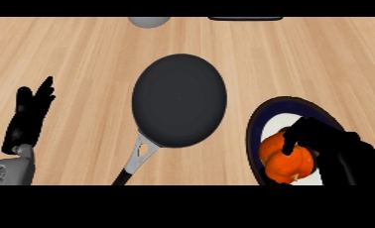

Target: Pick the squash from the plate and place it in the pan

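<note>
Right hand first: we've got it down at the lower right, black fingers curled over the top of the squash, so it's wrapped on the thing. The squash is bright orange and sitting on the plate, which has a dark blue rim and a white middle. We can't tell whether the squash is lifted clear of the plate or resting on it, since the hand covers a good part of it.

Just left of the plate is the pan, dark and round with nothing in it, lying flat on the wooden surface. Its handle runs down toward the lower edge, metal near the pan and black further out. Plate and pan sit close but not touching.

Over at the far left edge we see the left hand, fingers straight and pointing up, holding nothing, just resting there well apart from the pan.

Up at the top edge there's a grey rounded object and a dark flat object, both cut off, so we can't say what they are.
</note>
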### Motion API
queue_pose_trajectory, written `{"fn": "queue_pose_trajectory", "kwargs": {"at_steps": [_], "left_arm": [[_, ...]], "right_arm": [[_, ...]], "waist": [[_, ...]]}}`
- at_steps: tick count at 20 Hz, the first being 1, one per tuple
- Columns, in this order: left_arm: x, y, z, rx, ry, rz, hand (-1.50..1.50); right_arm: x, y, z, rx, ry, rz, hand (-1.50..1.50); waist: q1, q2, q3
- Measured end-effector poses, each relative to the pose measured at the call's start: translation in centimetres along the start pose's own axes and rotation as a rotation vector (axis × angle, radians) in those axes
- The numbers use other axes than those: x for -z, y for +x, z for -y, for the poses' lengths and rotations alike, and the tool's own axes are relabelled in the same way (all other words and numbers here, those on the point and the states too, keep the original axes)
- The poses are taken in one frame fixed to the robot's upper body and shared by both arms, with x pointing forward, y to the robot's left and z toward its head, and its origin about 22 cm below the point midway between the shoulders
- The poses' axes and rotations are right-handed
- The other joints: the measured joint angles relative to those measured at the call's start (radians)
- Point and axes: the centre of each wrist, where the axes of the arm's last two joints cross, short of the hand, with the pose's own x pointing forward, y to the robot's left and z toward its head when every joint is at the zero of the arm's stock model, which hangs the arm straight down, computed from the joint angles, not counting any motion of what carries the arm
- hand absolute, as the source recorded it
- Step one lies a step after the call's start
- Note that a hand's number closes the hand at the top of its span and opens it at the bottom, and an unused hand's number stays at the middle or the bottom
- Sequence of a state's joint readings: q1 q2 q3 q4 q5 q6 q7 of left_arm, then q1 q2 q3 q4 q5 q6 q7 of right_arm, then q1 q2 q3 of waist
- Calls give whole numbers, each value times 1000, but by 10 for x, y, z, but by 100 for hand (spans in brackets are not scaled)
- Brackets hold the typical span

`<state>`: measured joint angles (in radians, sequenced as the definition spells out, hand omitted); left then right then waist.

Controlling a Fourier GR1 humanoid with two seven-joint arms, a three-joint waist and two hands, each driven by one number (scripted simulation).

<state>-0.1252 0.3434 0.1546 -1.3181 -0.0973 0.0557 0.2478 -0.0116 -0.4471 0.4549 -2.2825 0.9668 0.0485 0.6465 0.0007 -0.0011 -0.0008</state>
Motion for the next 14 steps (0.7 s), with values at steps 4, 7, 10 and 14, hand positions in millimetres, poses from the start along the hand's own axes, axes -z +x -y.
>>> {"fn": "queue_pose_trajectory", "kwargs": {"at_steps": [4, 7, 10, 14], "left_arm": [[2, 4, 2, 4, -3, 6, 0], [3, 1, -3, 10, 0, 9, 0], [2, 2, -1, 16, 2, 11, 0], [5, 3, -2, 6, -6, 11, 0]], "right_arm": [[23, 22, -15, 65, -8, -10, 150], [49, 39, -31, 120, -3, -27, 150], [76, 52, -47, 180, 10, -40, 150], [113, 62, -73, 227, 35, -62, 150]], "waist": [[5, 1, 0], [11, 3, 0], [13, 4, 0], [15, 5, 0]]}}
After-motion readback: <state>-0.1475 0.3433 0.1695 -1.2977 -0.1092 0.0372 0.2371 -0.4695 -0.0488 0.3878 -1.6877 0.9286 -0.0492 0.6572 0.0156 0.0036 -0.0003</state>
